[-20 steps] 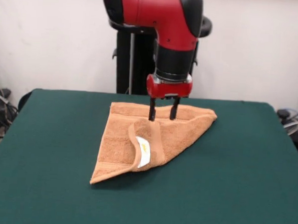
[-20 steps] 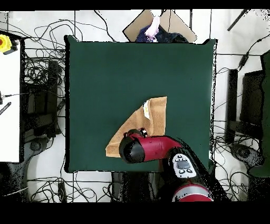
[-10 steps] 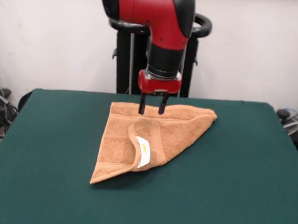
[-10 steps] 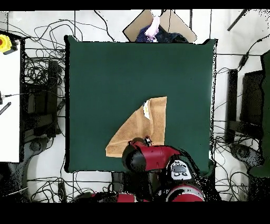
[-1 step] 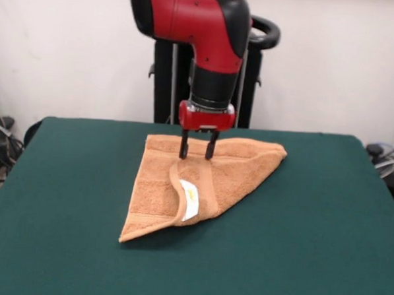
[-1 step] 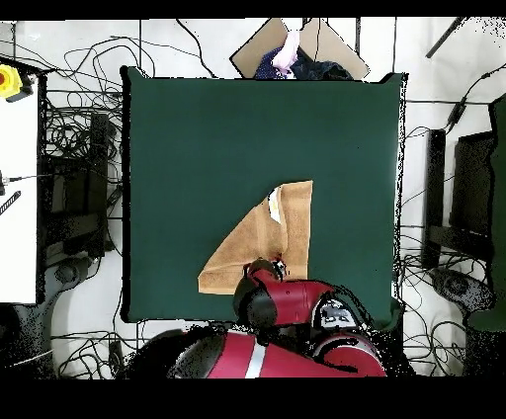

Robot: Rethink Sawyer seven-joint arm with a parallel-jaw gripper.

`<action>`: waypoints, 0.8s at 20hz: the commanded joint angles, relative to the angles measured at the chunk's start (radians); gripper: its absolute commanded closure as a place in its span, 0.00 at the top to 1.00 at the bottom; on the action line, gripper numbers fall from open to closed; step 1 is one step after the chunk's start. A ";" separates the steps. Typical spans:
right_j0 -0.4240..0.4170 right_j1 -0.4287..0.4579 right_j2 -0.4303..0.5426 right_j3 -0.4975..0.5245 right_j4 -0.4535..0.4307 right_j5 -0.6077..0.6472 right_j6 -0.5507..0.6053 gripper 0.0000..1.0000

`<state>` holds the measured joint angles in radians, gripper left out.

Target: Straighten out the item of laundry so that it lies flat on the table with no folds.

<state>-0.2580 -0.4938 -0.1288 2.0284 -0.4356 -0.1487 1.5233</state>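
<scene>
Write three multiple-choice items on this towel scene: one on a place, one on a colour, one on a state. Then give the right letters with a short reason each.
1. Where do the gripper's fingers hang?
A. over the towel's edge nearest the robot
B. over the bare table beside the towel
C. off the table

2. What colour is the towel's tag?
A. blue
B. white
C. black

3. How does the towel lie?
A. spread flat
B. rolled up
C. folded, a flap turned over

Answers:
1 A: the gripper points down over the back edge of the towel, not over the bare table.
2 B: the tag shows white on the turned flap.
3 C: a corner is folded over the middle, giving a triangle shape.
</scene>
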 commanded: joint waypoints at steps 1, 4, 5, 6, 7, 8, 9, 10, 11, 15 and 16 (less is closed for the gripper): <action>-0.012 -0.036 0.018 -0.063 0.060 0.078 0.163 1.00; -0.022 -0.040 0.039 -0.059 0.076 0.050 0.189 1.00; -0.025 -0.037 0.049 -0.060 0.081 0.040 0.195 1.00; -0.025 -0.036 0.058 -0.063 0.086 0.036 0.199 1.00; -0.029 -0.032 0.065 -0.056 0.090 0.017 0.210 1.00; -0.035 -0.040 0.078 -0.050 0.093 0.012 0.216 1.00; -0.041 -0.048 0.090 -0.044 0.097 0.008 0.221 1.00; -0.044 -0.060 0.101 -0.041 0.100 0.013 0.221 1.00; -0.048 -0.072 0.112 -0.036 0.104 0.024 0.221 1.00; -0.019 -0.059 0.090 -0.056 0.123 0.036 0.210 1.00; -0.017 -0.045 0.088 -0.065 0.127 0.040 0.206 1.00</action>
<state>-0.2875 -0.5621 -0.1264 2.0283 -0.3896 -0.1486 1.5233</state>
